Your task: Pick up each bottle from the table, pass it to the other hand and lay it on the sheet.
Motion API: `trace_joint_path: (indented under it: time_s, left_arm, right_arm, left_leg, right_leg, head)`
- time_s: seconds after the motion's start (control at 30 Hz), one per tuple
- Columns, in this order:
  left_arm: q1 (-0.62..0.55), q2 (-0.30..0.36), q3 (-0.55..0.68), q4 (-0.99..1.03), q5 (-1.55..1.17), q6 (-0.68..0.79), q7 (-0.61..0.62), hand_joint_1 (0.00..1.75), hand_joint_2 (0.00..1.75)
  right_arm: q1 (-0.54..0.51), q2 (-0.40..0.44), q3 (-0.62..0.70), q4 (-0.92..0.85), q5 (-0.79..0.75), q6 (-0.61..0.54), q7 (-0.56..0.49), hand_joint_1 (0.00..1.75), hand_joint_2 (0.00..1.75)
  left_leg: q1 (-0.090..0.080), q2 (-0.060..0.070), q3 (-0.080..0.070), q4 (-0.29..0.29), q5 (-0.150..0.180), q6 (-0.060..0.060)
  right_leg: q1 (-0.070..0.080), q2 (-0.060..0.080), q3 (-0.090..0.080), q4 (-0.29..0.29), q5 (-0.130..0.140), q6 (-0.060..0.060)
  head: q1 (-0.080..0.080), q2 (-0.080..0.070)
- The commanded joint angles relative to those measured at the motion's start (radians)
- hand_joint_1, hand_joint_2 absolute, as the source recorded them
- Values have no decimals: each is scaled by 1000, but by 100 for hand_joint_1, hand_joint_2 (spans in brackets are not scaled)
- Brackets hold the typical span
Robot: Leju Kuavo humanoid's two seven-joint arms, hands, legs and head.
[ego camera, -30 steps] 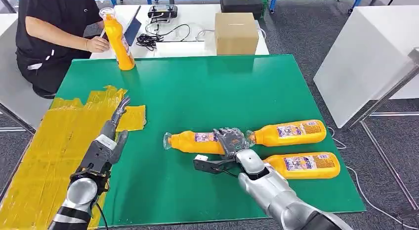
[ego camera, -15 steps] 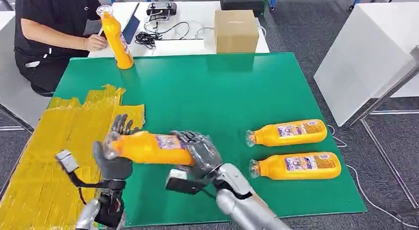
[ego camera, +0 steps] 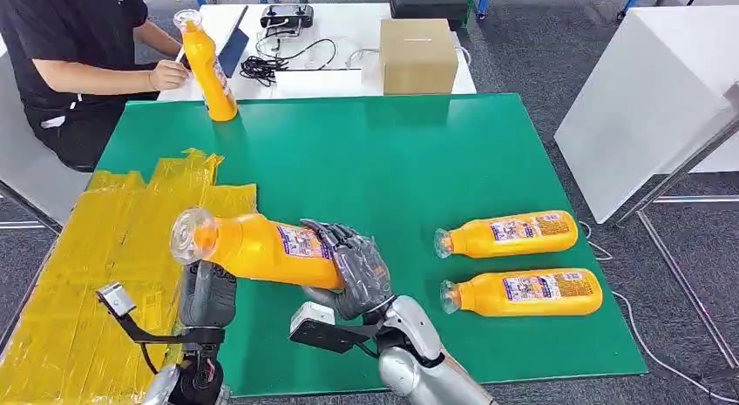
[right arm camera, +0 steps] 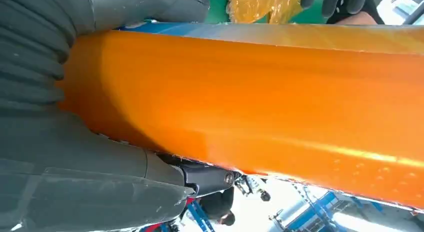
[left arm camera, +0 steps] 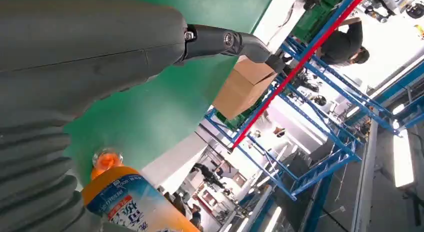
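My right hand [ego camera: 353, 270] grips an orange bottle [ego camera: 261, 246] by its base end and holds it above the green table [ego camera: 375, 161], its clear cap tipped up to the left. In the right wrist view this bottle [right arm camera: 260, 92] lies across my right hand [right arm camera: 45, 127]. My left hand [ego camera: 207, 293] stands just under the bottle's neck with its fingers apart; I cannot tell whether it touches. The left wrist view shows my left hand [left arm camera: 80, 57] with thumb stretched out and a bottle [left arm camera: 125, 202] beside it. Two more orange bottles [ego camera: 507, 233] [ego camera: 521, 292] lie on the table at the right. The yellow sheet [ego camera: 87, 266] covers the table's left side.
At the far left a fourth orange bottle [ego camera: 209, 70] stands upright on the table's back edge, beside a seated person's hand. A cardboard box [ego camera: 416, 57] and cables sit on the white table behind. Another white table [ego camera: 645, 83] stands to the right.
My right hand has lifted the bottle higher and tipped its cap end up. My left hand has dropped from behind the cap to below the neck.
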Motion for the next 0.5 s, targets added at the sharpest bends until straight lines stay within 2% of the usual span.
trace_joint_path:
  time_s: [0.03,0.27,0.5]
  left_arm:
    - [-21,-2,-7,37,-17,1,0,0,175]
    - [-4,9,-17,26,-18,-35,-6,0,175]
    - [-6,10,-16,27,-17,-35,-6,0,175]
  right_arm:
    - [-22,-25,7,24,-24,19,3,175,175]
    - [-52,-1,-83,127,-99,13,28,175,175]
    - [-56,-1,-86,136,-102,13,21,175,175]
  left_leg:
    - [0,-1,3,-1,-1,-1]
    - [0,1,5,-1,-2,-1]
    - [0,0,3,-1,-1,0]
  right_leg:
    - [0,-1,3,-1,-1,0]
    - [0,0,5,-2,-1,1]
    - [0,0,3,-1,-1,0]
  head:
    - [0,0]
    - [0,0]
    - [0,0]
